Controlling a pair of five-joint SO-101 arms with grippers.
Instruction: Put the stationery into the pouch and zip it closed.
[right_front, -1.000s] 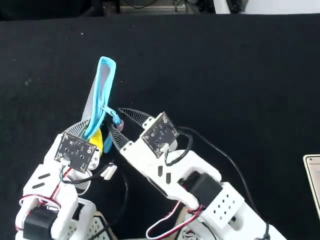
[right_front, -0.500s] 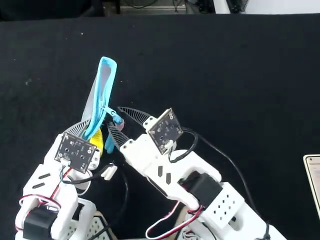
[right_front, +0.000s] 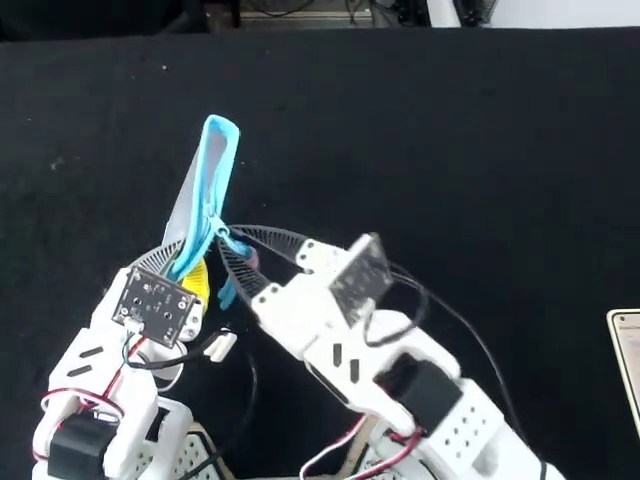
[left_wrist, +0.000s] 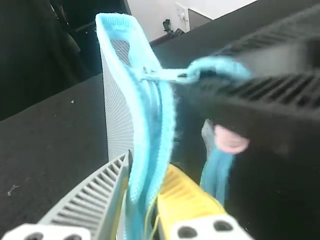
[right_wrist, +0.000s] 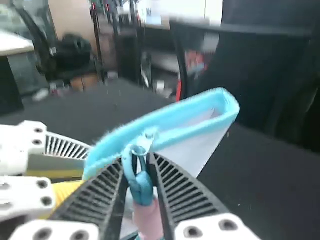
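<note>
Left gripper (right_front: 193, 278), close to the worktop's (right_front: 450, 150) front edge and toward its left corner: grey and yellow fingers pinched shut on the near end of the pouch (right_front: 205, 180). Pouch held up on edge, blue zip band uppermost, grey mesh side showing. It slants away from the front edge toward mid-worktop, far tip highest.

Right gripper (right_wrist: 137, 170) just beside the left one, on the side toward the right edge. Its black ribbed fingers are clamped narrow on the blue zipper pull (right_wrist: 139, 186), hard against the zip line. A pink bead (left_wrist: 227, 141) hangs on the pull, touching one black finger.

Since a second ago: the right wrist has rolled, and its camera board has gone from facing up to nearly edge-on and shifted toward the right edge. The pouch's far tip has swung slightly the same way. Left arm unchanged.

Farther off: a pale flat object (right_front: 626, 350) at the right edge, well apart from both arms.
</note>
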